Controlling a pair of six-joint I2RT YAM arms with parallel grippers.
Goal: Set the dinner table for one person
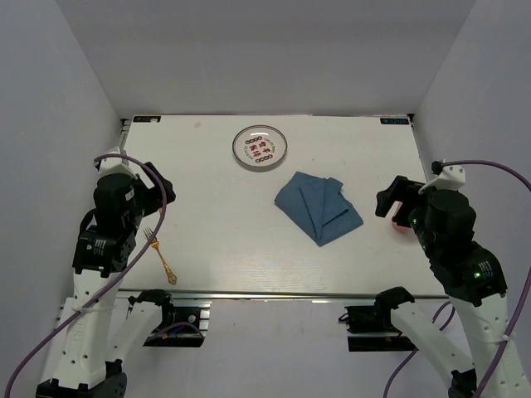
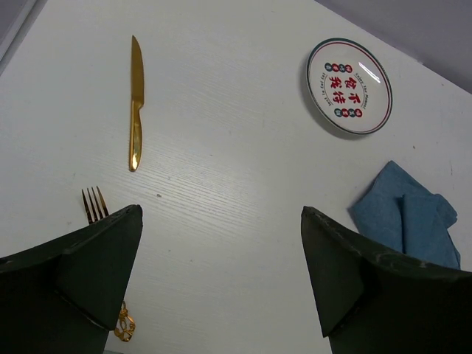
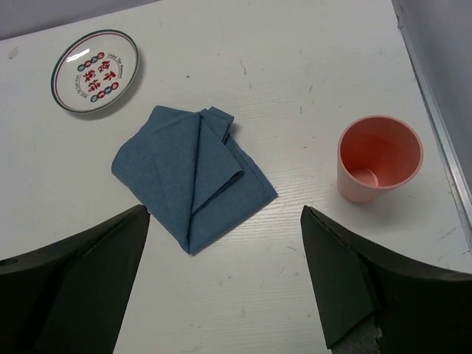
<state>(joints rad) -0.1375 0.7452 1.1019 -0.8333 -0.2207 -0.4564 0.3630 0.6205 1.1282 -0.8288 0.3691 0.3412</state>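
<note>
The white dinner table (image 1: 224, 249) carries a small plate (image 1: 260, 148) with red characters at the back middle and a folded blue cloth (image 1: 319, 207) right of centre. A gold fork (image 1: 160, 255) lies at the front left. A gold knife (image 2: 136, 110) shows in the left wrist view; the left arm hides it in the top view. A pink cup (image 3: 380, 158) stands upright at the right. My left gripper (image 2: 221, 214) is open and empty above the table, with the fork (image 2: 94, 205) by its left finger. My right gripper (image 3: 225, 214) is open and empty, between cloth (image 3: 188, 173) and cup.
Grey walls close in the table on the left, back and right. A metal rail (image 1: 282, 294) runs along the front edge. The plate also shows in the left wrist view (image 2: 349, 86) and the right wrist view (image 3: 96, 71). Purple cables loop off both arms.
</note>
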